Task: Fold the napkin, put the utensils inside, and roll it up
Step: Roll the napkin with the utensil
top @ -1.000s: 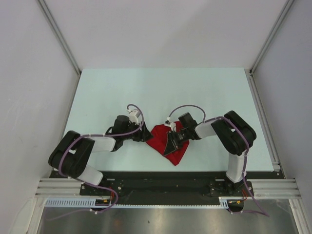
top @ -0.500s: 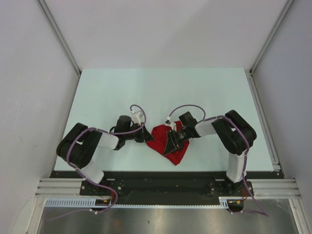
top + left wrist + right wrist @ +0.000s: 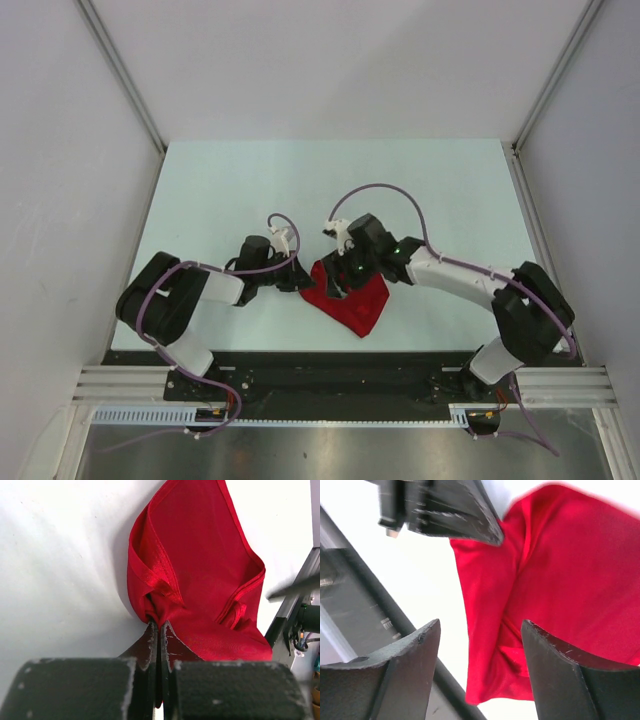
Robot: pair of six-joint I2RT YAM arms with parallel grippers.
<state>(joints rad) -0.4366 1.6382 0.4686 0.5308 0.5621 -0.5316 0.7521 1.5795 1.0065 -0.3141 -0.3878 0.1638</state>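
The red napkin (image 3: 362,305) lies crumpled and partly folded near the table's front edge, between the two arms. My left gripper (image 3: 303,281) is shut on a bunched fold at its left corner. In the left wrist view the cloth (image 3: 200,575) is pinched at the closed tips of the left gripper (image 3: 159,626). My right gripper (image 3: 340,276) hovers open over the napkin's upper left part. The right wrist view shows the right gripper (image 3: 481,625) spread wide above the napkin (image 3: 560,580), touching nothing, with the left gripper's fingers (image 3: 455,515) at the top. The utensils are out of view.
The pale table (image 3: 300,190) ends just in front of the napkin at a black mounting rail (image 3: 330,362). That rail also shows in the wrist views (image 3: 350,585) (image 3: 295,610). White walls enclose the left, right and far sides.
My left gripper has closed on the napkin's left corner. My right gripper has opened, let go of the cloth and moved up and farther back over it.
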